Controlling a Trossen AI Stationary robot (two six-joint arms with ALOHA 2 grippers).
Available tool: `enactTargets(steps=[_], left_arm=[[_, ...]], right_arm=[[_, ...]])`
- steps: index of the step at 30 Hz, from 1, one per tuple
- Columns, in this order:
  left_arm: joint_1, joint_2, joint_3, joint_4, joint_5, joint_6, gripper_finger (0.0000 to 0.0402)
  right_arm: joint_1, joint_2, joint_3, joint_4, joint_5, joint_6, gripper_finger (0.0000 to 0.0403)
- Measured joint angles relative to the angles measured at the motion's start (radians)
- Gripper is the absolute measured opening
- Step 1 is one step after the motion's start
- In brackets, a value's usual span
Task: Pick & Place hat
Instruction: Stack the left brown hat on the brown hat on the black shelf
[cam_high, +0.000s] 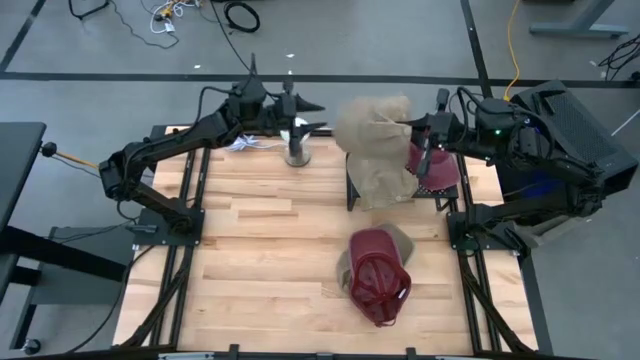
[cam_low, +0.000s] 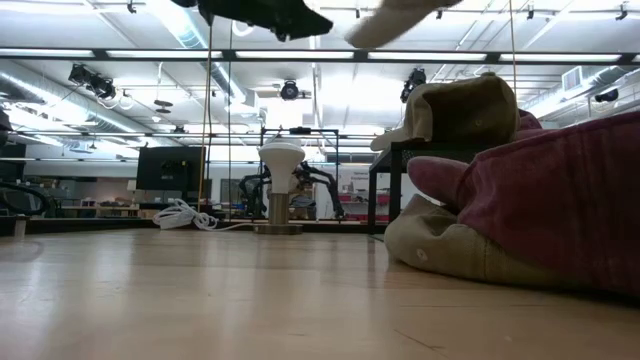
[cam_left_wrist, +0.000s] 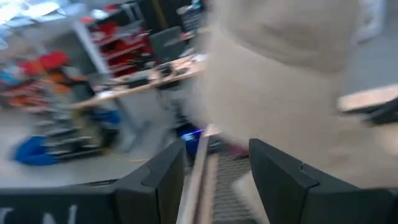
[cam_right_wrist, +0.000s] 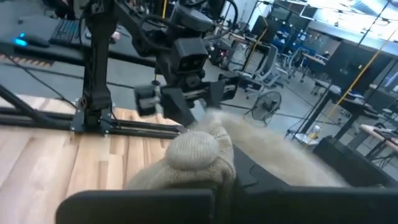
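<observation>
right claw (cam_high: 415, 135) gripping beige hat (cam_high: 378, 150) above rack, left claw (cam_high: 312, 115) wide apart

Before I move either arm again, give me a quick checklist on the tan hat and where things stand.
1. Tan hat off the table, held up over the black stand: ok.
2. Right tool gripping the tan hat: ok.
3. Left tool open, fingers beside the hat: ok.
4. Red cap stacked on another tan hat near the front edge, away from both arms: ok.
5. White mushroom-shaped stand free below the left arm: ok.
</observation>
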Motion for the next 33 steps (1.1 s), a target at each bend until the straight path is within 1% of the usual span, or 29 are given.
enactTargets(steps=[3, 8, 12, 15, 18, 21, 26, 30, 33], left_arm=[[0.0, 0.0, 0.0, 0.0, -0.054, 0.102, 0.0183], [-0.019, 0.0, 0.0, 0.0, -0.063, 0.174, 0.0182], [-0.087, 0.001, 0.0, 0.009, -0.084, 0.276, 0.0182], [-0.148, 0.003, 0.0, 0.022, -0.174, 0.348, 0.0181], [-0.202, 0.008, 0.0, 0.021, -0.3, 0.41, 0.0181], [-0.246, 0.012, 0.001, 0.022, -0.383, 0.482, 0.0181], [-0.314, 0.019, 0.0, 0.008, -0.527, 0.512, 0.0181], [-0.349, 0.018, 0.0, -0.022, -0.61, 0.512, 0.0181], [-0.368, 0.021, 0.0, -0.048, -0.613, 0.475, 0.0181]], right_arm=[[0.0, 0.0, 0.0, 0.0, 0.014, 0.004, 0.0002], [0.0, 0.002, 0.0, -0.006, 0.132, -0.004, 0.0002], [-0.001, 0.008, 0.0, 0.019, 0.259, -0.011, 0.0001], [-0.001, 0.027, 0.0, 0.068, 0.36, 0.069, 0.0001], [-0.001, 0.056, 0.0, 0.113, 0.424, 0.096, 0.0001], [-0.001, 0.087, 0.0, 0.107, 0.483, 0.153, 0.0001], [-0.001, 0.138, 0.0, 0.126, 0.578, 0.258, 0.0001], [-0.001, 0.166, 0.0, 0.149, 0.599, 0.319, 0.0001], [-0.001, 0.188, 0.0, 0.192, 0.6, 0.321, 0.0001]])
